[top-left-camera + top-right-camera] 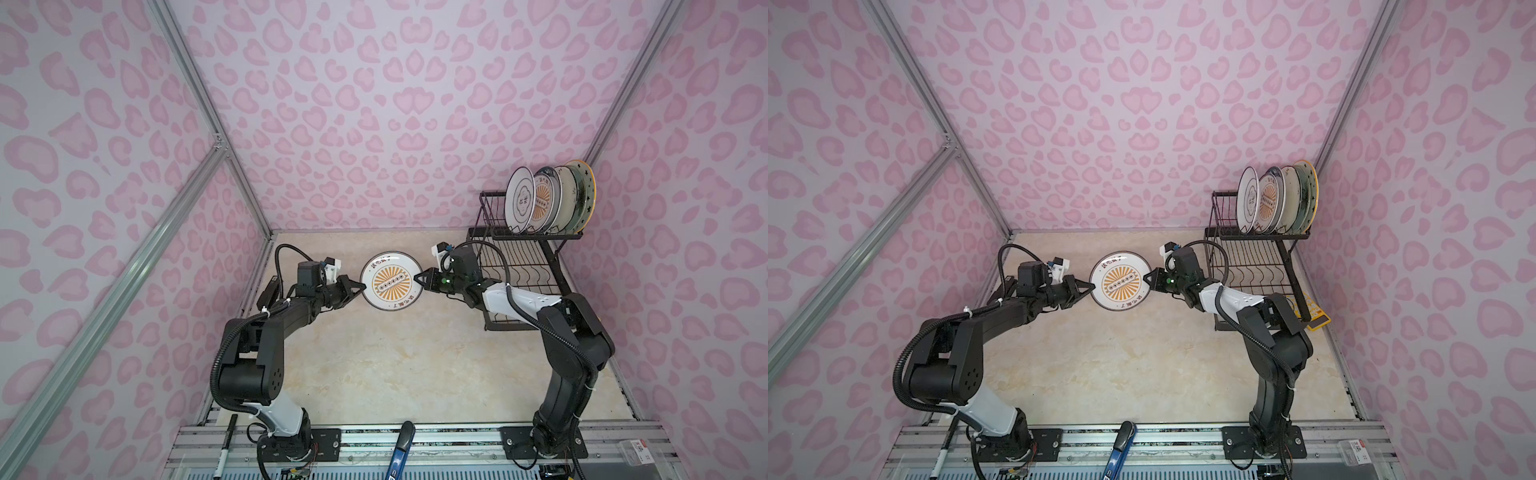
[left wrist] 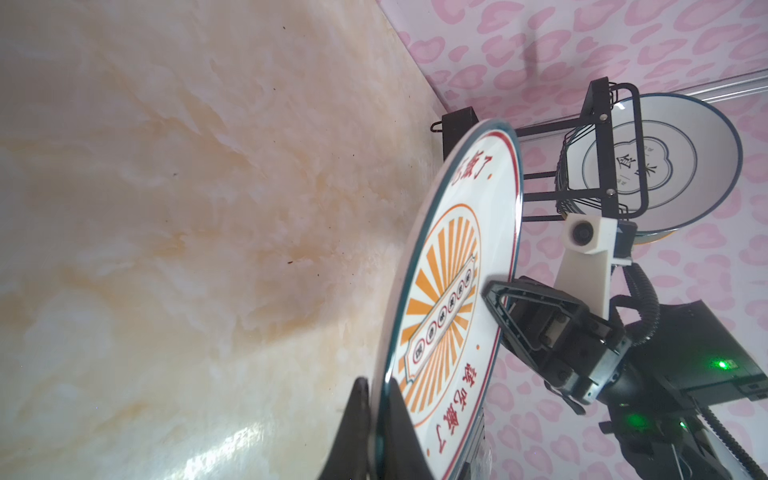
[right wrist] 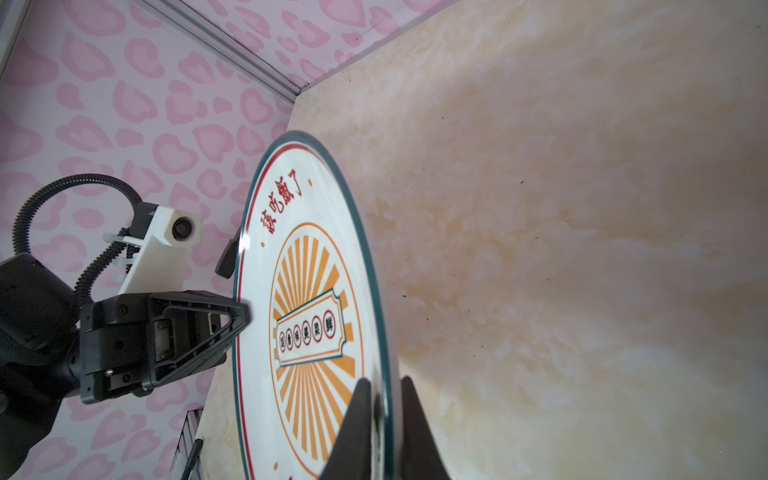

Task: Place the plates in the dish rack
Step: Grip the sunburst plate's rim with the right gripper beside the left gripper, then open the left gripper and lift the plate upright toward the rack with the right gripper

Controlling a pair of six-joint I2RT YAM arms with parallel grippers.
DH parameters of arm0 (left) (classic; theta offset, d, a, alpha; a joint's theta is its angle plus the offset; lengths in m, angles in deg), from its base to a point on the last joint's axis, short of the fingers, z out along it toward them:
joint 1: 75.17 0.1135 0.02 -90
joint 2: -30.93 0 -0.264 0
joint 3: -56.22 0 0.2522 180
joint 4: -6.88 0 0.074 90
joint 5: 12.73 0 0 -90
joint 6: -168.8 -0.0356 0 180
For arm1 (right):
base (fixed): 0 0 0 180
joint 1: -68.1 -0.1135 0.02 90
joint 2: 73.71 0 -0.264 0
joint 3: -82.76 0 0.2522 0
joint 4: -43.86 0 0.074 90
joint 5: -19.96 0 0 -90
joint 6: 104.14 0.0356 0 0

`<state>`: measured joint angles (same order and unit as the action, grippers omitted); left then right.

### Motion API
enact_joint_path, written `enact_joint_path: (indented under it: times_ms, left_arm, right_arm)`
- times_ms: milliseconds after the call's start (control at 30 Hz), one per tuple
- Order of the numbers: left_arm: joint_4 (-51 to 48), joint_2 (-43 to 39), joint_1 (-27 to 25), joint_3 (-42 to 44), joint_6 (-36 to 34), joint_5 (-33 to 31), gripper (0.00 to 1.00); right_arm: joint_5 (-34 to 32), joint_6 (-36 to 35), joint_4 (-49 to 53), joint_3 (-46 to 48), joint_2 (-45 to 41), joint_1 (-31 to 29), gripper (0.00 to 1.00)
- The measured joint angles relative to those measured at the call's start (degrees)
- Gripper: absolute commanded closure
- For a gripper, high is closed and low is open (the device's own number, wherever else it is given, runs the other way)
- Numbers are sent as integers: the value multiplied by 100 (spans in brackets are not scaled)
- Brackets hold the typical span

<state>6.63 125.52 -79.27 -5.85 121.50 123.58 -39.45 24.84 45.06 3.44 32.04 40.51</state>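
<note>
An orange-sunburst plate (image 1: 392, 281) (image 1: 1121, 284) hangs flat-ish above the marble table, held by its rim from both sides. My left gripper (image 1: 360, 286) (image 2: 377, 384) is shut on its left edge, one finger on each face. My right gripper (image 1: 419, 278) (image 3: 385, 380) is shut on the opposite edge. The black wire dish rack (image 1: 519, 266) (image 1: 1250, 266) stands at the back right. Its upper tier holds several upright plates, with a white emblem plate (image 1: 519, 199) (image 2: 648, 166) in front and a second sunburst plate (image 1: 542, 203) behind it. The slotted lower tier shows no plates.
Pink patterned walls close in the table on three sides. An aluminium rail (image 1: 415, 432) runs along the front edge, with a black pen (image 1: 226, 440) and a blue tool (image 1: 401, 449) on it. A yellow object (image 1: 1316, 318) lies beside the rack's right foot.
</note>
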Motion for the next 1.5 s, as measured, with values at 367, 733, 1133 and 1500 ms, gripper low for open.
enact_joint_path:
  times_ms: [367,733,1133,1500]
  left_arm:
    - [-31,-22,-4,0,42,31,70]
    - [-116,-219,-4,-2,-87,37,65]
    - [-195,-671,-4,50,-422,20,65]
    - [-232,-745,-26,87,-461,-4,65]
  right_arm:
    - [79,22,-140,-15,-2,-4,100]
    - [79,-254,140,-70,-184,168,100]
    - [-184,-704,678,-654,-457,435,100]
    - [-400,-1045,1110,-1261,-933,782,100]
